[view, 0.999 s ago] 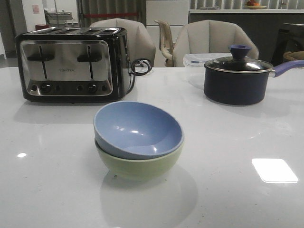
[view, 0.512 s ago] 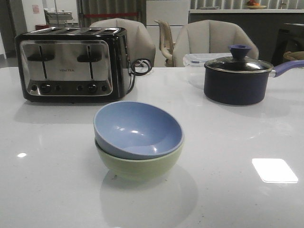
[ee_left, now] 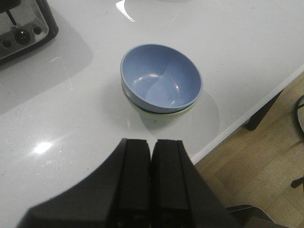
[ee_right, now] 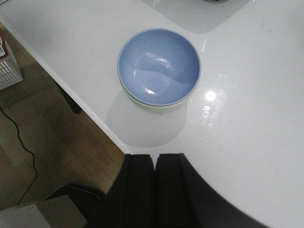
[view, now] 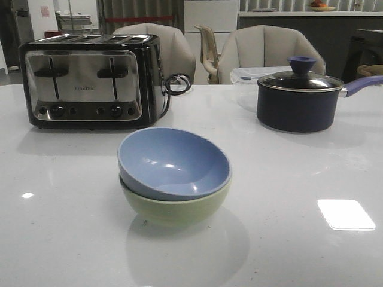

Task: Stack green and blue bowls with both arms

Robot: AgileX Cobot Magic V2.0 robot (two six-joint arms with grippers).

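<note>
The dusty blue bowl sits tilted inside the pale green bowl at the middle of the white table. The stack also shows in the left wrist view, blue bowl over green bowl, and in the right wrist view, blue bowl over green bowl. My left gripper is shut and empty, well back from the stack. My right gripper is shut and empty, back over the table's front edge. Neither arm shows in the front view.
A chrome and black toaster stands at the back left. A dark blue lidded saucepan stands at the back right. Chairs stand behind the table. The table's front edge and wooden floor show in both wrist views.
</note>
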